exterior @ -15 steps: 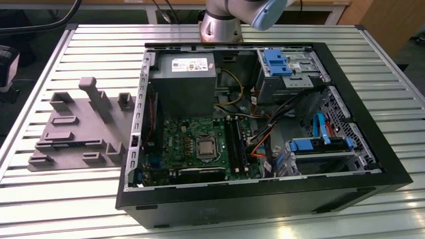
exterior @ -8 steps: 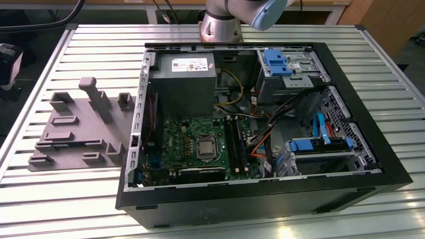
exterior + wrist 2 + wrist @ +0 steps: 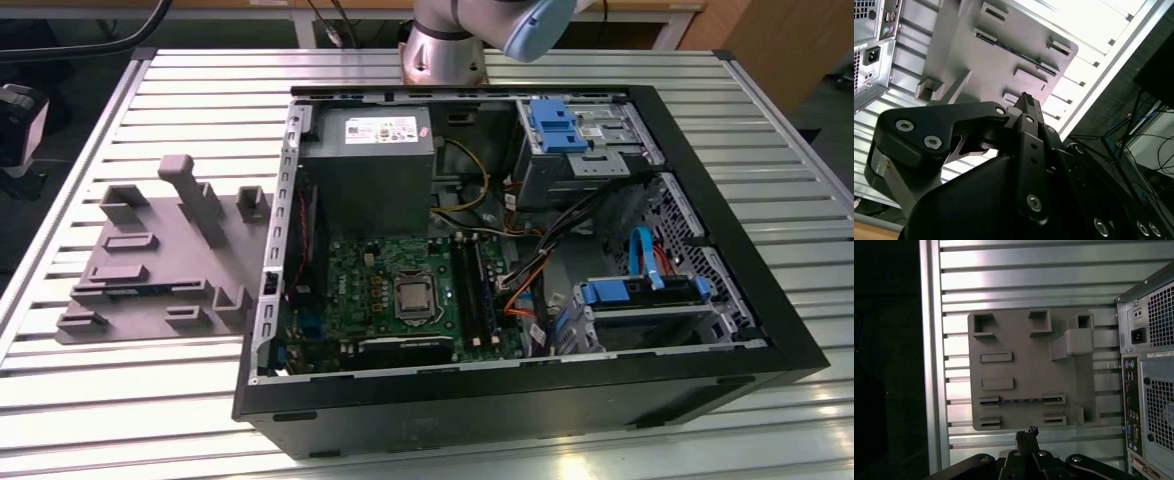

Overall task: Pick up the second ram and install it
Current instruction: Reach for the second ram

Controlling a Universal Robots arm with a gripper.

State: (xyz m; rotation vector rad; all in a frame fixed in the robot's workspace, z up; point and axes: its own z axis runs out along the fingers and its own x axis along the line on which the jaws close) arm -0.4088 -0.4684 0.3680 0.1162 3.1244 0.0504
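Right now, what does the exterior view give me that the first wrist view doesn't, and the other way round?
Exterior view: the open inside of the computer case, with the motherboard, its black memory slots, the power supply and the blue drive bays.
First wrist view: the ram stick standing on its edge in the gray holder, the case's rear ports, and the gripper, shut and empty, near the holder's edge.
Shared: the gray holder, the slatted table and the case itself.
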